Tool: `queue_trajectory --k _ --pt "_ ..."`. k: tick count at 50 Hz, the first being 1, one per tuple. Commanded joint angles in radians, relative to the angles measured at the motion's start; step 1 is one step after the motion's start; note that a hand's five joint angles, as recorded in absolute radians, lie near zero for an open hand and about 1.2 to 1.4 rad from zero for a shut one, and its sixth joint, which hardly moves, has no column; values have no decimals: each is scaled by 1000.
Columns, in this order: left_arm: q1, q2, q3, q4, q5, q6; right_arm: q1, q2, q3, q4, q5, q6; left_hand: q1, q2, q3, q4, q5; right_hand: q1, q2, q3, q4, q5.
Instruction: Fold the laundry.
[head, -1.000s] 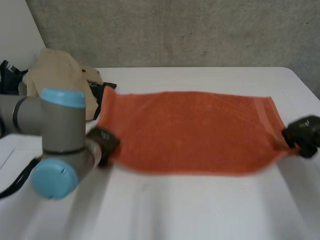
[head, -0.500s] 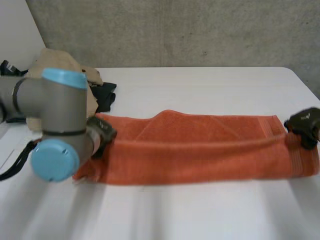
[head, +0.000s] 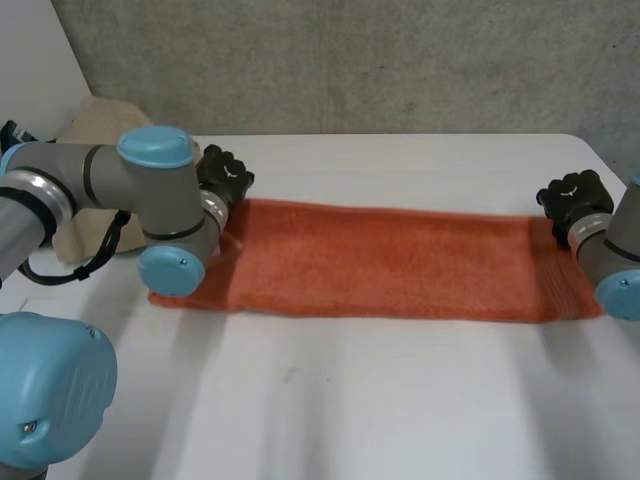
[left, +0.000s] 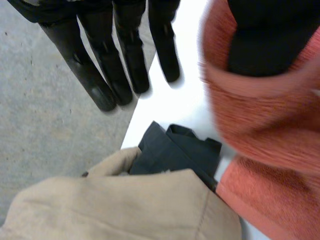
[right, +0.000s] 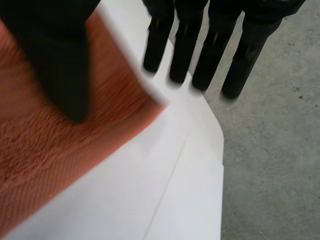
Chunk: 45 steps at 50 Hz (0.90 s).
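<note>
At the far left, a crumpled beige fabric heap (left: 125, 210) sits beyond the left hand's fingertips. A dark folded garment (left: 175, 155) is tucked against it and touches the towel's end.

Left hand (head: 225, 178): positioned at the far left corner of the long orange terry towel (head: 390, 262). Its fingers (left: 95, 75) are straight and held apart from the thumb, over bare tabletop just beside the towel's edge and clear of the cloth. The thumb (left: 270, 40) lies in a raised curl of the towel's edge. The cloth wraps loosely about it; nothing is pinched. The hand is unclenched. The grey left arm (head: 130, 190) crosses above the towel's left end.

Towel: lies flat on the white table (head: 400, 400) as a narrow strip, doubled lengthwise, stretching from one hand to the other.

Right hand (head: 573, 200): positioned at the far right corner of the towel. Its fingers (right: 182, 50) are straight, side by side, past the towel's corner over the bare table. The thumb (right: 57, 65) rests on top of the corner. Fingers and thumb stand well apart, with no grasp on the cloth. The right arm (head: 615, 260) is beside the towel's right end.
</note>
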Motion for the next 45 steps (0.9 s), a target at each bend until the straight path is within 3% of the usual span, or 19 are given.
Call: queue_trajectory --k 1,11,19,24,29,33,40,45 --pt "-2 21 -66 38 10 26 28 5 -18 47 60 36 -400 -477 -482 -473 -474 -481 -475 -495 -501 -485" --pt "14 156 -202 -8 4 -28 42 -89 72 110 34 118 -400 -477 -482 -473 -474 -481 -475 -495 -501 -485" --pt "27 185 -284 -22 88 -83 59 -151 175 102 -1 119 -400 -477 -482 -473 -474 -481 -475 -495 -501 -485" --pt "62 109 -210 -16 88 62 68 -170 209 101 -14 118 -400 -477 -482 -473 -474 -481 -475 -495 -501 -485" --pt "100 26 -54 117 67 286 80 -184 227 99 -17 115 -400 -477 -482 -473 -474 -481 -475 -495 -501 -485" --pt "99 12 -43 182 85 346 85 -194 236 98 -20 109 -400 -477 -482 -473 -474 -481 -475 -495 -501 -485" --pt "62 82 -159 161 212 227 80 -210 256 98 -41 105 -400 -477 -482 -473 -474 -481 -475 -495 -501 -485" --pt "45 107 -193 145 225 139 77 -202 256 98 -60 104 -400 -477 -482 -473 -474 -481 -475 -495 -501 -485"
